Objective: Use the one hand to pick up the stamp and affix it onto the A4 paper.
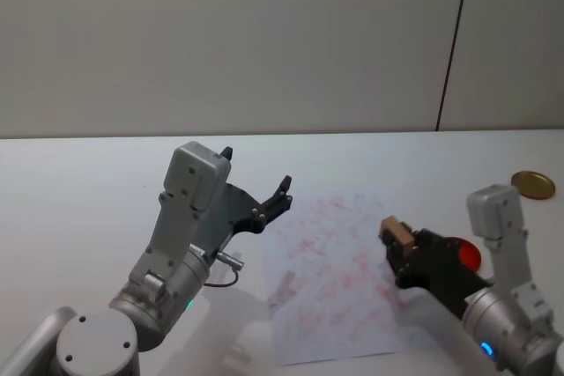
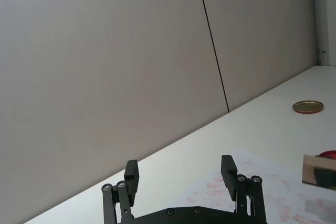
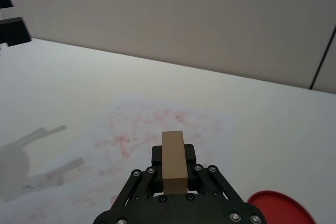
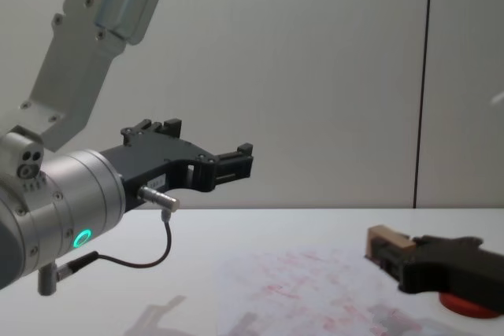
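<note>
Plain grey wall (image 1: 220, 41) behind a white table (image 1: 79, 182).
The wall is matt and pale, made of flat panels; a thin dark seam (image 1: 454, 41) runs down it on the right; the tabletop meets the wall's foot in a straight line; the light is soft and even, leaving faint grey shadows on the table.

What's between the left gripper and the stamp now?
Head view: only the white red-marked A4 paper lies between the open black left gripper and the tan wooden stamp in the right gripper.
</note>
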